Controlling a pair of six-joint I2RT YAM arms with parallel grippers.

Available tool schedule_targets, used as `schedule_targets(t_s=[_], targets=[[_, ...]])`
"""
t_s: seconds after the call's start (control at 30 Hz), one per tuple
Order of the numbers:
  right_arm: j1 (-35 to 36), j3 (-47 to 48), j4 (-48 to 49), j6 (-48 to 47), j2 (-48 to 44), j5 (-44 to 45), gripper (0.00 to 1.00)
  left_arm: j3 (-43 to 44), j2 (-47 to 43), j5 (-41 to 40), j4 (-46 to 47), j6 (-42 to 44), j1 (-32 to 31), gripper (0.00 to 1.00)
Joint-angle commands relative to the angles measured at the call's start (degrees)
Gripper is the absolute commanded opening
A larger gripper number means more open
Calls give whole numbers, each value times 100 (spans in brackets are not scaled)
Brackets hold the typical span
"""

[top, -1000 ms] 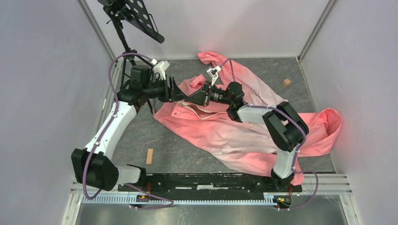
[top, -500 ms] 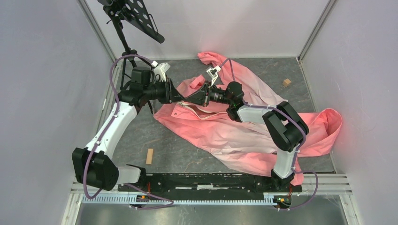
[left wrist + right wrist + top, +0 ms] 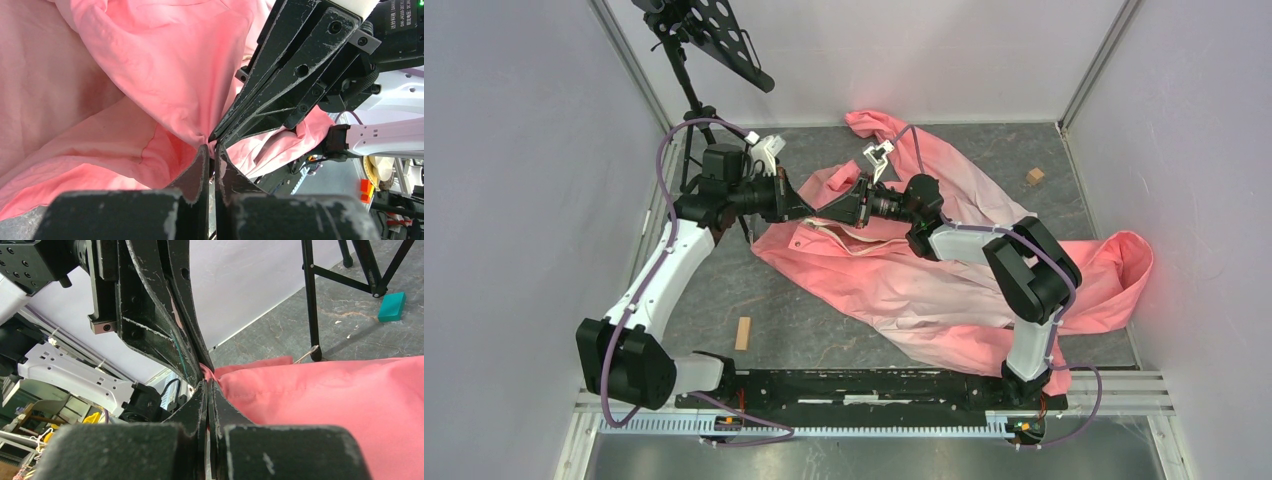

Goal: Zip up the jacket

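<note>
The salmon-pink jacket lies rumpled over the middle and right of the table, its pale zipper edge running along the near-left fold. My left gripper and right gripper meet tip to tip above the jacket's left part. In the left wrist view the left gripper is shut on a pinch of jacket fabric, with the right gripper's fingers closed on the same bunch from above. In the right wrist view the right gripper is shut on the jacket, opposite the left fingers.
A black tripod stand with a perforated plate rises at the back left; its legs stand close behind the grippers. A wooden block lies front left, a small one back right, a teal block beside the tripod. Walls enclose three sides.
The left gripper's jaws have closed on the jacket fabric right at the right gripper's tips. The right arm and the jacket have hardly moved.
</note>
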Motion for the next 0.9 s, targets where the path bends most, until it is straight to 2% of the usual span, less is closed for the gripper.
schedule_targets(t_s=[0.0, 0.07, 0.2, 0.3, 0.47, 0.57, 0.87], targets=[[27, 189, 42, -256, -179, 65, 6, 21, -102, 47, 92, 163, 18, 2], [-41, 104, -555, -630, -403, 250, 21, 12, -114, 25, 87, 187, 18, 2], [-93, -38, -2175, -1733, -1075, 734, 40, -13, -160, -67, 87, 149, 18, 2], [-49, -187, -3103, -2297, -1541, 1186, 49, 1, -176, -91, 90, 121, 12, 2], [134, -144, -3642, -2429, -1614, 992, 51, 56, -194, -171, 46, 3, 18, 2], [354, -85, -3576, -2374, -1517, 838, 51, 73, -225, -240, 35, -1, 18, 2], [564, -139, -3582, -2630, -1539, 1134, 57, 100, -190, -305, -53, 36, 18, 2]])
